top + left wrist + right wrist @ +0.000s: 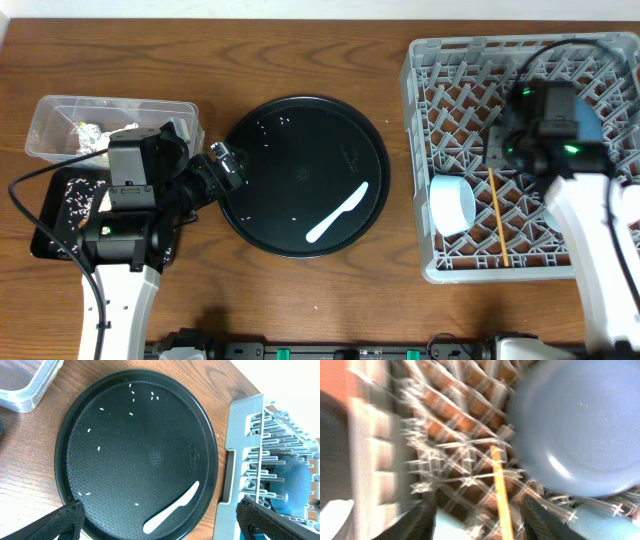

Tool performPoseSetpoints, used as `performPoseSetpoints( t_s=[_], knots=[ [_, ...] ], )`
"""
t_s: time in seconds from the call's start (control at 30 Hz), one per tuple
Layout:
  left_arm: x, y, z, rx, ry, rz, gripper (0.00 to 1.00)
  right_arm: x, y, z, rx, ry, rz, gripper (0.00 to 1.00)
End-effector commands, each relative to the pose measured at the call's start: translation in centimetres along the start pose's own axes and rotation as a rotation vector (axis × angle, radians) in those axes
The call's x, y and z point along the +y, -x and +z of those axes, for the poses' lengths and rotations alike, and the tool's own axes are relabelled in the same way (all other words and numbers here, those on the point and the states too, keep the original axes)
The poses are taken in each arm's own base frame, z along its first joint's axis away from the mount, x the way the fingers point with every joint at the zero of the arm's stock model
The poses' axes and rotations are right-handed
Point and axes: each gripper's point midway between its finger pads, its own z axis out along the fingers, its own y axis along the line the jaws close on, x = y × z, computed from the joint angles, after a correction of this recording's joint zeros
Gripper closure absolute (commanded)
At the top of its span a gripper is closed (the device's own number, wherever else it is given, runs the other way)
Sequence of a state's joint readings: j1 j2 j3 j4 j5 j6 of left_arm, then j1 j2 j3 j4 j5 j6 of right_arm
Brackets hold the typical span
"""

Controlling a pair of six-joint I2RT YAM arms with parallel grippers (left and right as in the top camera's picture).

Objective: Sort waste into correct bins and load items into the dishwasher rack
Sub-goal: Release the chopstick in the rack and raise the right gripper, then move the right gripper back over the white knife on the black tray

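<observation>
- Right gripper (480, 510): jaws spread, one either side of the thin wooden chopstick (499, 490). View blurred, so contact cannot be told.
- Chopstick lies in the dishwasher rack (420, 150) toward its 7 o'clock, just beside the blue bowl (580, 425).
- Judged step: leaving the chopstick in the rack. Lift straight up so neither finger drags it.
- Left gripper (159, 507): jaws spread wide, empty, at 9 o'clock of the round black tray (150, 450).
- White knife (338, 215) at the tray's 5 o'clock; likely next pick.
</observation>
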State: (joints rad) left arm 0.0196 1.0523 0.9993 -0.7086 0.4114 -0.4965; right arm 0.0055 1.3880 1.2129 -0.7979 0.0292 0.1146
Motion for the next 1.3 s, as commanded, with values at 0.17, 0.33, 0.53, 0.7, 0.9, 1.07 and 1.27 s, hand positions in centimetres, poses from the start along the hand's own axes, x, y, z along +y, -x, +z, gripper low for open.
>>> performPoseSetpoints(
  t_s=[0.17, 0.33, 0.53, 0.7, 0.9, 1.07, 1.27],
  knots=[
    [-0.1, 0.5, -0.3, -0.017, 0.004, 0.014, 0.02, 10.5, -3.2, -7.3, 0.112, 0.409, 0.223, 0.71],
    [-0.1, 0.5, -0.3, -0.017, 0.004, 0.014, 0.02, 16.1, -6.9, -6.9, 0.226, 0.479, 0.197, 0.66],
    [-0.1, 0.5, -0.3, -0.017, 0.004, 0.014, 0.02, 22.2, -11.0, -4.6, 0.337, 0.525, 0.283, 0.86],
    [-0.1, 0.5, -0.3, -0.017, 0.004, 0.014, 0.02, 25.9, -14.6, -1.1, 0.396, 0.514, 0.318, 0.99],
    [-0.1, 0.5, -0.3, -0.017, 0.004, 0.014, 0.02, 26.7, -17.6, 3.2, 0.344, 0.315, 0.382, 0.98],
    [-0.1, 0.5, -0.3, -0.017, 0.004, 0.014, 0.02, 27.3, -19.2, 5.5, 0.325, 0.255, 0.383, 0.93],
    [-0.1, 0.5, -0.3, -0.017, 0.004, 0.014, 0.02, 27.3, -21.1, 7.2, 0.350, 0.208, 0.354, 0.94]
  ],
)
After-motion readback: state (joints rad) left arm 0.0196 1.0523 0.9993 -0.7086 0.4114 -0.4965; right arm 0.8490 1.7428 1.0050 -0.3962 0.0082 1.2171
